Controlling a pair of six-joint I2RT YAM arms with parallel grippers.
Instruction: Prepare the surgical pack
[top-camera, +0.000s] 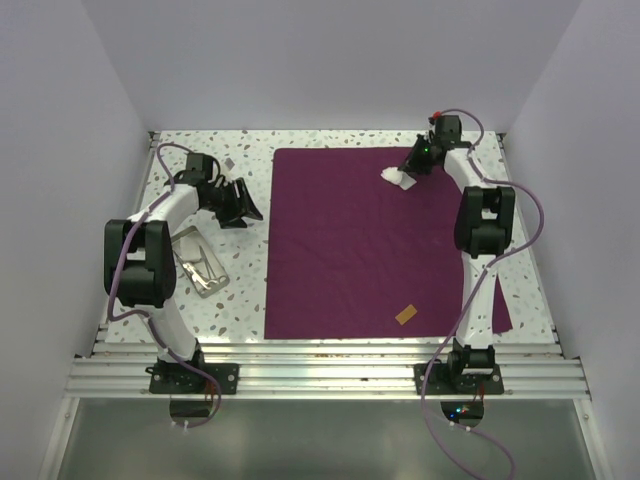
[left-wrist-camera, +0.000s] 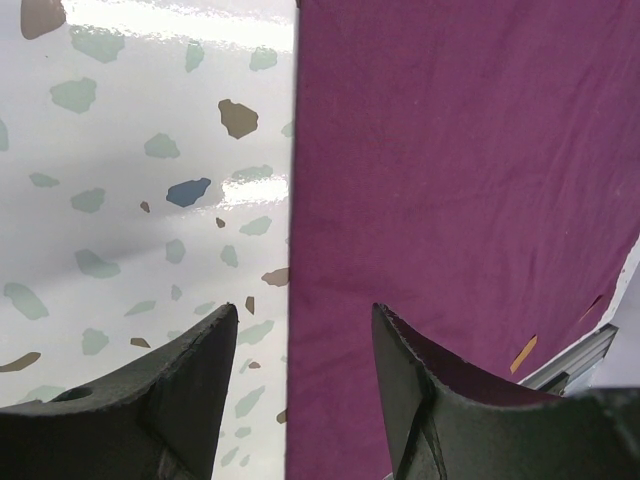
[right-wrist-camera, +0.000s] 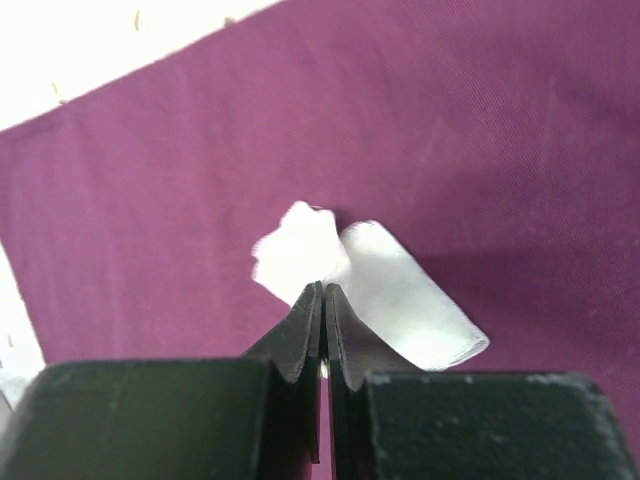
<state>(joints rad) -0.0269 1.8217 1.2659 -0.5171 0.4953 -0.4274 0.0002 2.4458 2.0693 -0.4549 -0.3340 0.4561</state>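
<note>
Near the upper right of the cloth (top-camera: 350, 250), the right jaws pinch white gauze (top-camera: 397, 177); the left jaws stand wide and empty over the table (top-camera: 240, 300).

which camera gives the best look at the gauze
Right wrist: the gauze fills the middle, crumpled, pinched by the shut right pincer. Top external shows it only as a small white patch far back on the purple cloth. Left wrist misses it.

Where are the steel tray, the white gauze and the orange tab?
steel tray (top-camera: 220, 281), top view, rim at near corner.
white gauze (right-wrist-camera: 400, 300), right wrist view, flat right half.
orange tab (top-camera: 405, 314), top view, its middle.
</note>
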